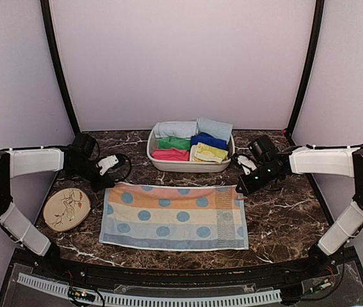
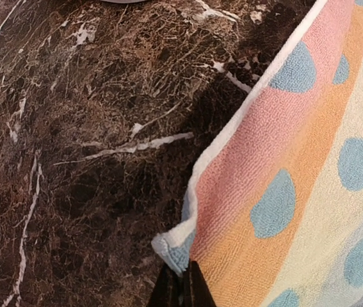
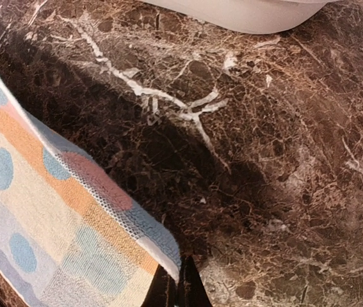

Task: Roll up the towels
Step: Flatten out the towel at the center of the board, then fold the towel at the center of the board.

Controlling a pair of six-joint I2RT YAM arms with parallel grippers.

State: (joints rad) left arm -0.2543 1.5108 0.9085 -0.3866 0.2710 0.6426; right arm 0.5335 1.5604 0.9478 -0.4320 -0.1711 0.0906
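Observation:
A towel (image 1: 175, 217) lies spread flat in the middle of the dark marble table. It has pink, orange, cream and pale blue stripes with round blue spots. My left gripper (image 1: 107, 186) is shut on its far left corner. In the left wrist view that corner (image 2: 171, 246) is bunched and slightly lifted between the left gripper's (image 2: 182, 274) dark fingertips. At the far right corner, my right gripper (image 1: 241, 190) is also shut on the towel. The right wrist view shows the towel's white-edged corner (image 3: 168, 256) pinched in the right gripper (image 3: 178, 274).
A white basin (image 1: 191, 165) behind the towel holds several rolled towels: pale blue, green, pink, dark blue and yellow. A round beige plate (image 1: 66, 209) with a drawing lies left of the towel. Bare marble (image 1: 283, 217) shows to the right.

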